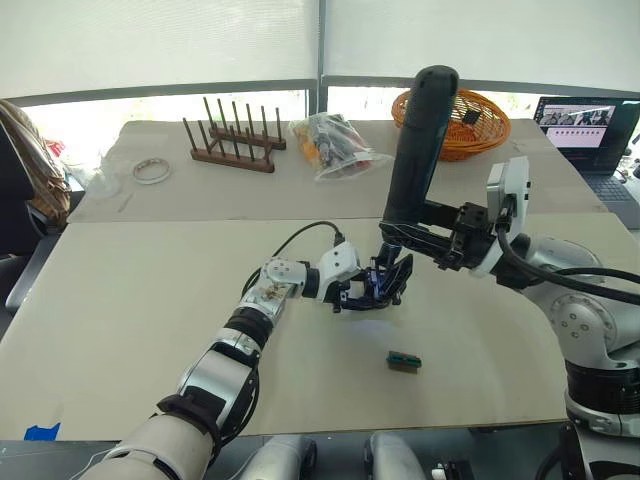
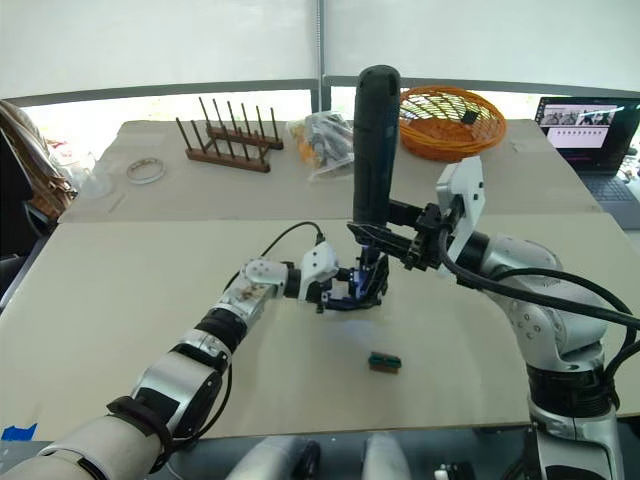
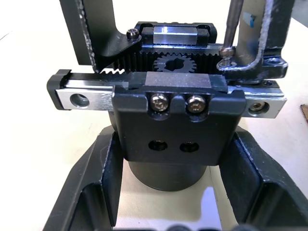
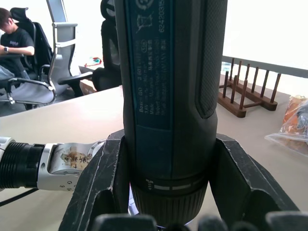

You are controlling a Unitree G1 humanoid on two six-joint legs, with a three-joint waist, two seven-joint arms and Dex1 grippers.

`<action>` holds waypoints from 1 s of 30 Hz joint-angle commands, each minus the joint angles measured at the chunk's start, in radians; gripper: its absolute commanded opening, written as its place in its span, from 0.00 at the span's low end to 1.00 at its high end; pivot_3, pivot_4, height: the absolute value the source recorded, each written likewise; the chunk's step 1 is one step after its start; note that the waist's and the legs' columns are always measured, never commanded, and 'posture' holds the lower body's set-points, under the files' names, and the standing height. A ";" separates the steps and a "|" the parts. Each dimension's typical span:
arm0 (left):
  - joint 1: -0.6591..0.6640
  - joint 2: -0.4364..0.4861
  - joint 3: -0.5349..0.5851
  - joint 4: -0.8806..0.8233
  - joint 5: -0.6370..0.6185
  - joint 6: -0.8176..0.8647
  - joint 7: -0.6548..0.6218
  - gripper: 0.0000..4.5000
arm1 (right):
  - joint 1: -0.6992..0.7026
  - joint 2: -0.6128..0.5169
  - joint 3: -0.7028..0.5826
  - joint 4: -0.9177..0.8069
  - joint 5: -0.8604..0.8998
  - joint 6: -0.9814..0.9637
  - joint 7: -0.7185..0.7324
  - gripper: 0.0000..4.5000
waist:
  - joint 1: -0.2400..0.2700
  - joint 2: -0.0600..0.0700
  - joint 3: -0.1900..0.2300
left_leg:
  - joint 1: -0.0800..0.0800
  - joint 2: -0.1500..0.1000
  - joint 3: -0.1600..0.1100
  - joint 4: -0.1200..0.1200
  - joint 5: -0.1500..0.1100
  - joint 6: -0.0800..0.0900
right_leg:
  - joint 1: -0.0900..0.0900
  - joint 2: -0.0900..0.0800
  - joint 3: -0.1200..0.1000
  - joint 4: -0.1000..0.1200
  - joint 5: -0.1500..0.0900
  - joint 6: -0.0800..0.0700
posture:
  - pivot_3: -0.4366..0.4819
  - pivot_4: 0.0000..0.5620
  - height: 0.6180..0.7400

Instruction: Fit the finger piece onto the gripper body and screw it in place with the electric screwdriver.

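Black and held upright in the right gripper (image 4: 166,192), the electric screwdriver (image 1: 418,150) sets its bit on a screw atop the gripper body (image 3: 171,125), which the left gripper (image 3: 163,202) clamps at mid-table.

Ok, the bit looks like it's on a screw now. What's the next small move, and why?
Probably run the electric screwdriver with light downward pressure. In the left wrist view its bit stands on a screw that sits proud at one end of the gripper body, apparently not driven home. The left gripper clamps the body's round base and the right gripper holds the driver upright, so nothing seems to need repositioning.
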 commanded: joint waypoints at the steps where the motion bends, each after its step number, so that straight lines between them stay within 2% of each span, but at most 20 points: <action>1: -0.043 -0.005 0.021 -0.017 -0.012 -0.006 0.007 0.51 | 0.009 -0.015 -0.044 0.049 0.006 0.013 0.004 0.43 | 0.001 0.000 0.000 | 0.000 0.000 0.000 0.000 0.000 0.000 | 0.000 0.000 0.000 0.000 0.000 0.000 | 0.48 0.27 1.00; 9: -0.043 -0.005 0.021 -0.021 -0.011 -0.005 0.007 0.51 | 0.032 0.015 -0.025 0.086 0.014 0.014 -0.012 0.43 | 0.001 0.000 0.000 | 0.000 0.000 0.000 0.000 0.000 0.000 | 0.000 0.000 0.000 0.000 0.000 0.000 | 0.48 0.27 1.00; 16: -0.042 -0.006 0.023 -0.024 -0.011 -0.003 0.012 0.51 | 0.102 0.046 0.019 -0.106 0.050 0.042 -0.060 0.43 | 0.000 0.000 0.000 | 0.000 0.000 0.000 0.000 0.000 0.000 | 0.000 0.000 0.000 0.000 0.000 0.000 | 0.48 0.27 1.00; 25: -0.037 -0.011 0.021 -0.023 -0.008 -0.004 0.014 0.51 | 0.109 0.036 0.088 -0.114 -0.062 -0.030 -0.034 0.43 | -0.001 0.000 0.000 | 0.001 0.000 0.000 0.000 0.000 0.000 | 0.000 0.001 -0.001 0.000 0.000 0.000 | 0.48 0.27 1.00; 30: -0.039 -0.017 0.022 -0.019 -0.008 -0.007 0.018 0.51 | 0.122 -0.003 0.107 -0.052 -0.139 -0.030 -0.037 0.43 | 0.001 0.000 0.000 | 0.001 0.000 0.000 0.000 0.000 0.000 | 0.001 0.001 -0.001 0.000 0.000 0.000 | 0.48 0.27 1.00</action>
